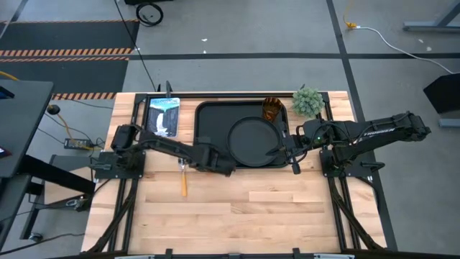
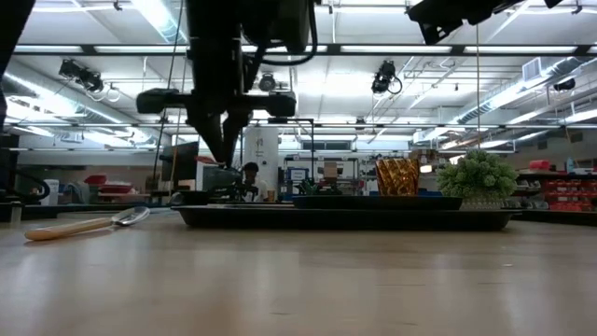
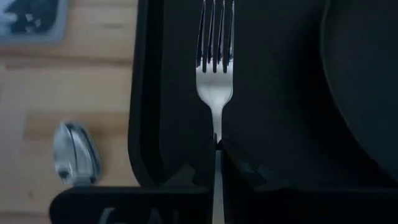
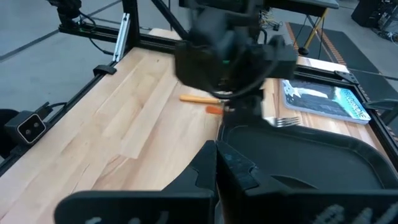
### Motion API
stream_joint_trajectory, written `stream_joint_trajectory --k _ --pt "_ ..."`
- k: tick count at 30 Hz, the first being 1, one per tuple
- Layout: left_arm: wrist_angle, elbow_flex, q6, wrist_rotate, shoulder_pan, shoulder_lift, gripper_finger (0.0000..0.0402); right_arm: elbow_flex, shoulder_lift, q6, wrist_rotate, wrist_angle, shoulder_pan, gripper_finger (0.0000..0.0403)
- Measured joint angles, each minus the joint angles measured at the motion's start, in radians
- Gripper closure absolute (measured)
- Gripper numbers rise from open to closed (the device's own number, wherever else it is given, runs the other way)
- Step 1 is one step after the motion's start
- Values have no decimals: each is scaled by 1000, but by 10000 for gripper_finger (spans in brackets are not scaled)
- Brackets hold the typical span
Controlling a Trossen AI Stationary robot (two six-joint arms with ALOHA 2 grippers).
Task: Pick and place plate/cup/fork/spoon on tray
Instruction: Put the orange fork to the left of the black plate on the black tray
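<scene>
- So, two of the four pieces look done: the round matte black plate [image 1: 253, 139] lies flat inside the large black rectangular tray [image 1: 211, 115], toward the tray's right half, and the small translucent amber-orange cup [image 1: 272, 108] stands upright at the tray's far right corner.
- The small fork with silver tines and an orange handle [image 3: 215, 74] is mid-delivery, I judge: the left wrist view shows its tines and neck over the tray floor, near the tray's left rim and apart from the plate.
- The left claw [image 3: 217, 148] is pinched tight on the fork's neck, its two dark fingers meeting around the metal stem; whether the tines already touch the tray floor cannot be told.
- Left to do: the small spoon with a silver oval bowl and orange handle [image 1: 182, 180] lies on the wooden bench [image 1: 237, 208], just outside the tray's near left corner.
- The left arm reaches across from the tray's left side, wrist over the tray's near left corner.
- The right claw [image 4: 216, 163] sits by the tray's near right edge with its fingers closed together, holding nothing, waiting.
</scene>
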Motion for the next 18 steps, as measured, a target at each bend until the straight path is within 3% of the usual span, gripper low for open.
stream_joint_trajectory --k 18 --pt "264 -1 295 16 241 48 381 0 -106 -34 -18 -57 0 394"
